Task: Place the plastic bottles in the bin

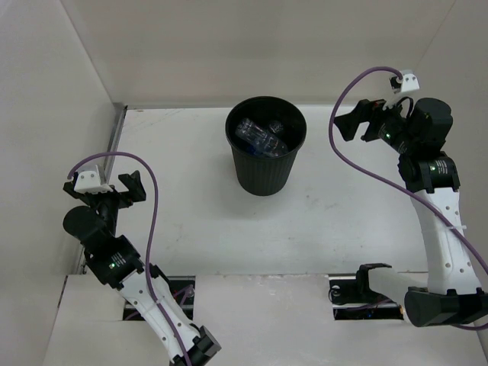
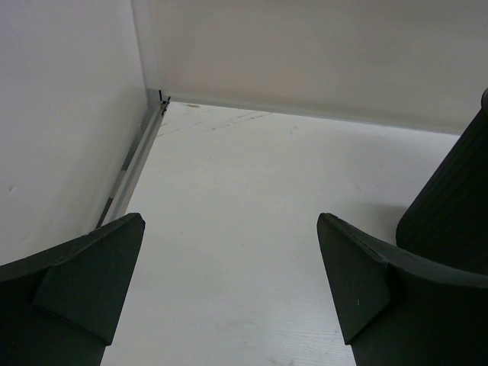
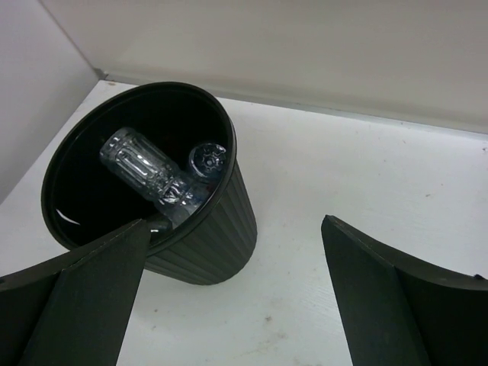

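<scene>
The plastic bottles point(image 1: 259, 137) lie inside the bin point(image 1: 263, 174), down below its rim; from the right wrist one clear ribbed bottle point(image 3: 149, 171) shows plainly, lying slanted with its long axis running from the far left of the bin toward the near right, and the round end of a second one point(image 3: 207, 160) sits just beside it; how many are in there cannot be counted, and no red or orange shows; no bottle is to be seen outside the bin in any view.

The bin stands upright on the counter point(image 1: 183, 221), ahead and to the left of the right tool point(image 1: 352, 126), its open mouth tilted into that tool's sight; for the left tool point(image 1: 130, 189) the same bin is ahead and off to the right, only a strip of its ribbed wall showing at the edge of that wrist view.

The right tool is the nearer of the two, close beside the rim; the left is well apart from it.

Both tools are released, fingers spread wide with nothing between them.

By my judgement the loading looks finished, or close to it; nothing lies before either tool to pick up, so any coming move would likely be a withdrawal, and the right arm would need to mind the rim just left of its fingers so as not to tip the bin.
</scene>
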Robot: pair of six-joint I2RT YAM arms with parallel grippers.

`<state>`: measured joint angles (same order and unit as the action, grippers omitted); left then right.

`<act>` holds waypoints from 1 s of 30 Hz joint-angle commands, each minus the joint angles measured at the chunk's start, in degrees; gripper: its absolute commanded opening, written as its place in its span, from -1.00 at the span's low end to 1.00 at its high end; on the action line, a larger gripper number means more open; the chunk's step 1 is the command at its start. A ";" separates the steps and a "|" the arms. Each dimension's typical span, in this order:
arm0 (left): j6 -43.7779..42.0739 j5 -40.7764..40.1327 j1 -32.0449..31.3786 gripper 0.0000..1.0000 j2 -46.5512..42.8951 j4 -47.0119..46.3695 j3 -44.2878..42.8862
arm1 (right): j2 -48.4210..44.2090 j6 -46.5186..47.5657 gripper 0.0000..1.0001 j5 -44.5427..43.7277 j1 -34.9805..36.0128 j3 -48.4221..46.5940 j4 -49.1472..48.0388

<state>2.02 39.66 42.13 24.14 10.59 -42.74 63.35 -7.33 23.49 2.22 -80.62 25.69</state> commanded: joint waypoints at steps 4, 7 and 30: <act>0.79 1.30 0.54 1.00 -0.68 -1.62 0.03 | -1.83 -0.57 1.00 -3.97 -0.42 -0.33 -3.72; 0.79 1.30 0.54 1.00 -0.67 -1.62 0.11 | -1.92 -1.72 1.00 -4.15 -0.24 -0.15 -3.54; 0.53 2.44 3.62 1.00 -4.01 1.18 -3.40 | 42.82 6.19 1.00 -14.35 18.30 -34.78 17.11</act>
<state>2.61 40.51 44.64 21.69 11.81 -43.75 106.54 -0.40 8.88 21.08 -112.71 41.04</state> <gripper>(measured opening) 0.997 0.999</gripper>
